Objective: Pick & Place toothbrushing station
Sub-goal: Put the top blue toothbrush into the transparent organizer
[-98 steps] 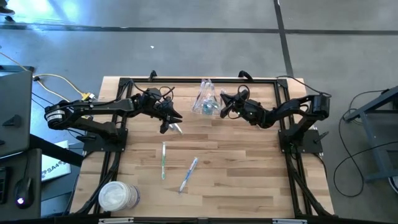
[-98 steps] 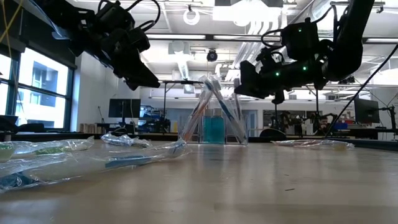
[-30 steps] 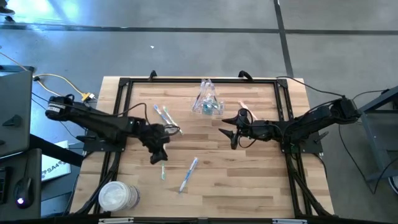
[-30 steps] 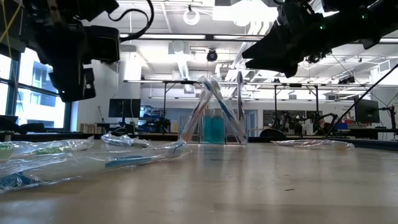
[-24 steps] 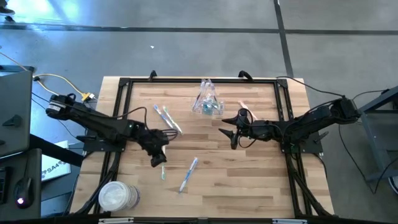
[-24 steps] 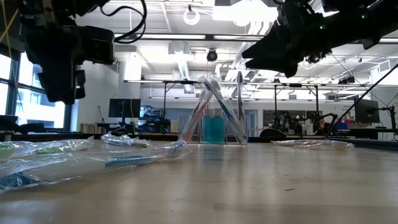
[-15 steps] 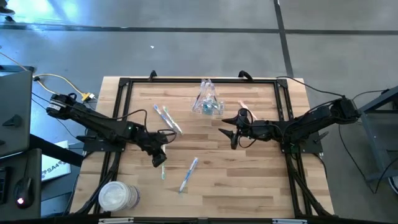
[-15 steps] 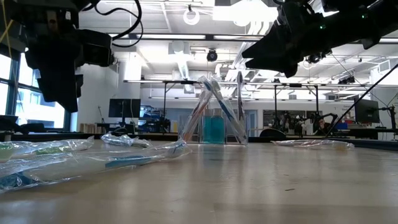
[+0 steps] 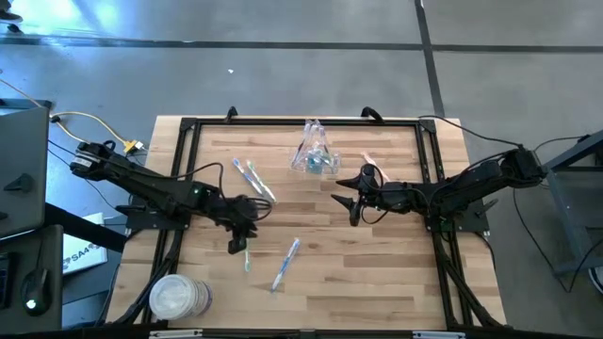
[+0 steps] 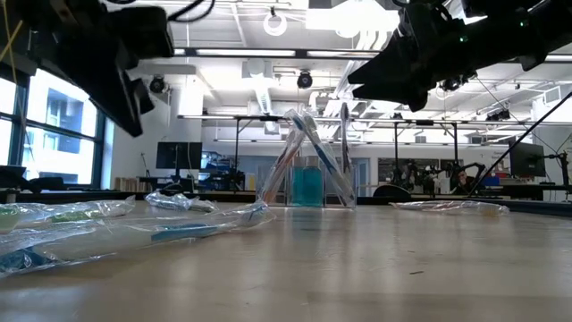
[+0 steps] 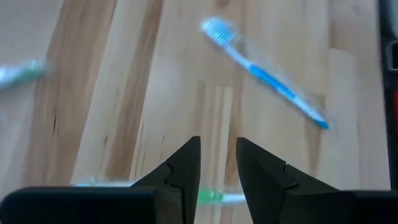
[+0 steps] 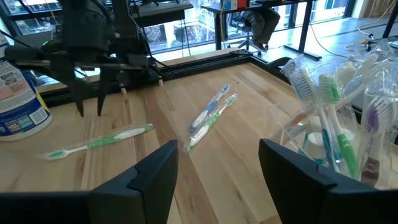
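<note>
Since three seconds earlier, both arms have left the clear cup (image 9: 312,156) near the middle of the counter's far edge. Left pincer (image 9: 237,243), fingers narrowly parted and holding nothing, hangs over a green toothbrush (image 9: 247,255) lying left of the counter's (image 9: 377,273) centre; its wrist view shows that brush just beneath the fingertips (image 11: 186,163). Right pincer (image 9: 350,208), fingers spread wide and empty, hovers right of centre, apart from the cup. A blue toothbrush (image 9: 285,262) lies beside the green one; two more (image 9: 252,178) lie nearer the cup, which holds several brushes upright.
</note>
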Available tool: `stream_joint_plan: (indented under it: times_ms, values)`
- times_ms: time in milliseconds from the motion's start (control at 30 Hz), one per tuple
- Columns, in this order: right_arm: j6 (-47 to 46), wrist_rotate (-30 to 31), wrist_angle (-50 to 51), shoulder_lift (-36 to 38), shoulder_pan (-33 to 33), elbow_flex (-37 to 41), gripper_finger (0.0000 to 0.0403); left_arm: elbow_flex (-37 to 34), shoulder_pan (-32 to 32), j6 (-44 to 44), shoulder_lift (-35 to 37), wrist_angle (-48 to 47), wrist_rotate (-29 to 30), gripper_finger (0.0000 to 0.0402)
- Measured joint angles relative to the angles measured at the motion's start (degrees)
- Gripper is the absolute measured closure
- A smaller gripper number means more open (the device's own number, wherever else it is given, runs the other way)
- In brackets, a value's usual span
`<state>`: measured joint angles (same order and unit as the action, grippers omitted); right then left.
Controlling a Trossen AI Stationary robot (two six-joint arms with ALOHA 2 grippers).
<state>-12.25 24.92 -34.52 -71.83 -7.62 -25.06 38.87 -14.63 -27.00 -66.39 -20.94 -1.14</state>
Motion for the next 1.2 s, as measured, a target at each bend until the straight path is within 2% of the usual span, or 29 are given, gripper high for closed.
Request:
stream_joint_plan:
  times_ms: [100,200,300,400,600,800,967,1067,1200]
  values:
    - [0.0,0.01,0.02,-0.01,0.0,0.0,0.0188,0.54,0.0,2.59,0.0,1.77,1.2,0.0297]
    - [0.0,0.0,0.09,-0.01,0.0,0.0,0.0188,0.6,0.0,2.34,-0.01,0.93,5.19,0.0297]
    - [0.0,0.01,0.47,-0.01,0.0,-0.01,0.0188,0.58,0.0,2.36,0.0,0.25,6.5,0.0288]
    - [0.0,-0.01,0.9,-0.01,0.0,-0.02,0.0188,0.58,0.0,2.72,-0.02,-0.91,7.24,0.0262]
    - [0.0,0.01,0.92,-0.01,0.0,-0.02,0.0188,0.58,0.0,1.28,-0.02,-0.92,12.96,0.019]
    - [-0.02,-0.01,0.92,-0.01,0.0,-0.02,0.0188,0.58,0.0,1.91,-0.02,-2.46,13.65,0.0144]
    - [-0.02,0.0,0.9,-0.01,0.01,-0.02,0.0188,0.58,0.26,0.74,-0.02,-4.28,21.64,0.0143]
    - [-0.03,0.0,0.9,-0.01,0.02,-0.02,0.0188,0.58,2.36,9.18,-0.02,-4.7,20.58,0.0149]
    - [-0.2,0.01,0.9,-0.01,0.0,-0.02,0.0188,1.23,6.69,11.73,-0.04,-5.29,19.43,0.0158]
